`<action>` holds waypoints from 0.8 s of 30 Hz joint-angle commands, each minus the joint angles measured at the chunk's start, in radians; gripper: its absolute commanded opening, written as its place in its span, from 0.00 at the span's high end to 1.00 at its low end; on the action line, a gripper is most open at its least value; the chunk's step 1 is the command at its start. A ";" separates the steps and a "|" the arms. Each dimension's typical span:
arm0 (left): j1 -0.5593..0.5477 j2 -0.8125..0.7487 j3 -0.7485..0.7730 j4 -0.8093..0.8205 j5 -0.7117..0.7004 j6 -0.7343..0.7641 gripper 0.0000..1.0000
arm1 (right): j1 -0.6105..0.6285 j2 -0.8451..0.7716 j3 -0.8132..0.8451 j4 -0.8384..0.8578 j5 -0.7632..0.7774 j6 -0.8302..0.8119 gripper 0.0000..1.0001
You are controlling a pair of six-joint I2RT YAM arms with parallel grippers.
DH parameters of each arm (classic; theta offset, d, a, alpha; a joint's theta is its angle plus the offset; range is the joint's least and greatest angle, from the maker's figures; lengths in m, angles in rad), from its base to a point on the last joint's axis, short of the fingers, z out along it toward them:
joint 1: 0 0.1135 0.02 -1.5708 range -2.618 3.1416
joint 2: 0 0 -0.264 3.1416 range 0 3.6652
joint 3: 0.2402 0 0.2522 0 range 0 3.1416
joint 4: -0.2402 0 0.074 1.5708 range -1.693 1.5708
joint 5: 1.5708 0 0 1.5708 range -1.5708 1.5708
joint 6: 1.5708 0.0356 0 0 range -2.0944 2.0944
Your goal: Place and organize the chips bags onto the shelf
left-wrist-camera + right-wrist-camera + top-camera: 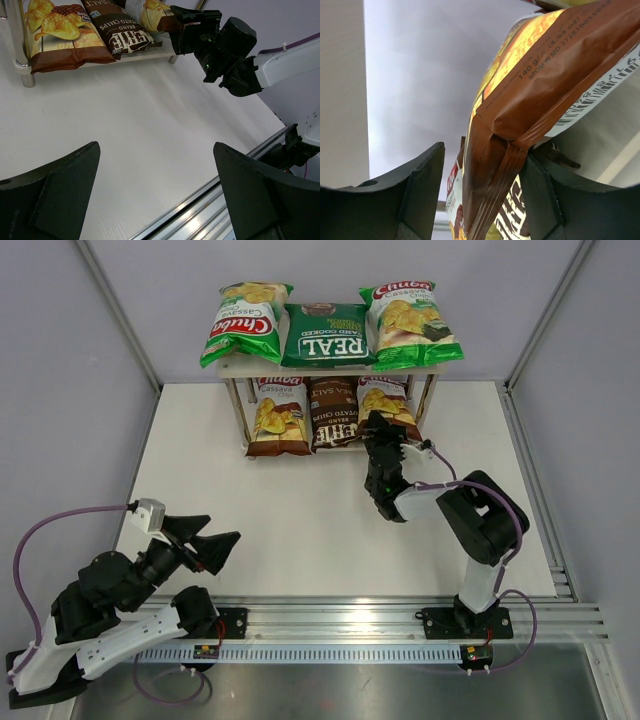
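The shelf (236,370) stands at the back of the table. Its top board holds a light-green Chuba bag (245,320), the dark-green REAL bag (325,335) and a second light-green Chuba bag (408,322). The lower board holds a brown-and-white Chuba bag (279,415), the dark-brown Kettle bag (334,412) and a second brown-and-white Chuba bag (388,400). My right gripper (373,426) is open at that last bag's near end. In the right wrist view its sealed brown end (545,85) hangs between the fingers (420,190), touching only the right one. My left gripper (222,532) is open and empty, raised at the front left.
A ribbed aluminium rail (340,625) runs along the table's near edge. Grey enclosure walls stand to the left, right and back. The left wrist view shows the white table (150,110), a silver shelf leg (17,45) and the right arm (235,55).
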 commanded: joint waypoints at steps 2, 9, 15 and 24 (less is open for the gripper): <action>0.000 0.001 -0.004 0.038 0.008 0.015 0.01 | -0.041 -0.080 -0.047 -0.163 -0.092 0.162 0.37; 0.000 -0.001 -0.004 0.037 0.003 0.013 0.01 | -0.070 -0.042 -0.102 -0.074 -0.176 0.184 0.63; 0.000 -0.001 -0.004 0.034 -0.008 0.010 0.01 | -0.070 0.038 -0.094 0.032 -0.163 0.216 0.71; -0.002 -0.004 -0.001 0.029 -0.018 0.004 0.01 | -0.070 0.129 -0.005 0.037 -0.141 0.214 0.75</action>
